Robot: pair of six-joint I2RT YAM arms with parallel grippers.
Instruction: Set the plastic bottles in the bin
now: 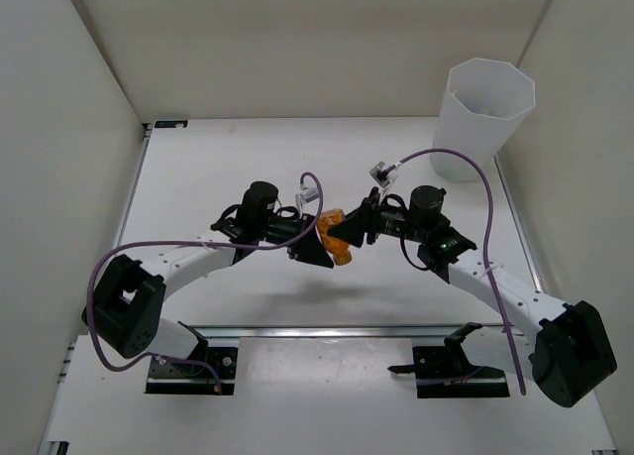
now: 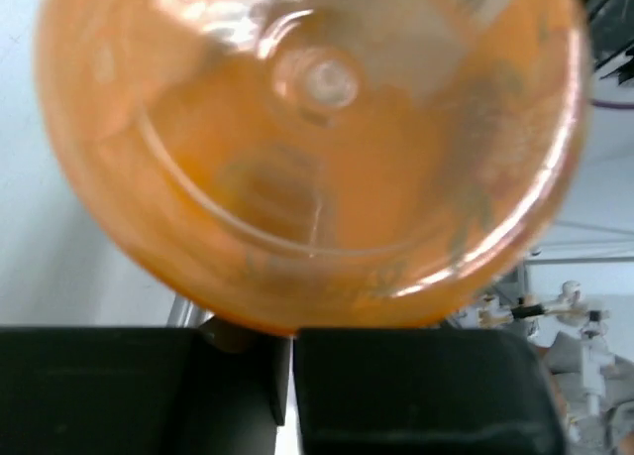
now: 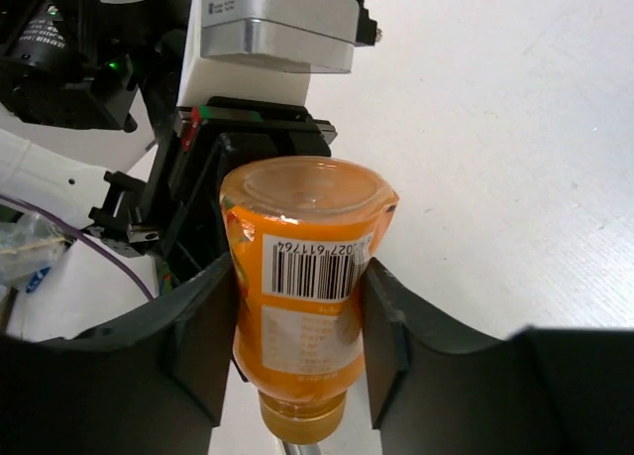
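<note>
One plastic bottle, orange (image 1: 337,235), hangs above the table's middle between the two arms. My right gripper (image 1: 355,229) is shut on it; in the right wrist view its fingers (image 3: 203,326) press both sides of the barcode label (image 3: 302,286), cap toward the bottom of the frame. My left gripper (image 1: 319,249) is at the bottle's base. In the left wrist view the orange base (image 2: 317,148) fills the frame and the jaws (image 2: 285,346) stand almost together below it, gripping nothing I can see. The bin (image 1: 485,108) stands at the far right corner. No other bottles show.
White walls close the table at back, left and right. A purple cable (image 1: 475,177) loops from the right arm toward the bin. The left arm's silver wrist block (image 3: 277,24) sits right behind the bottle. Black mounts (image 1: 446,361) sit at the near edge.
</note>
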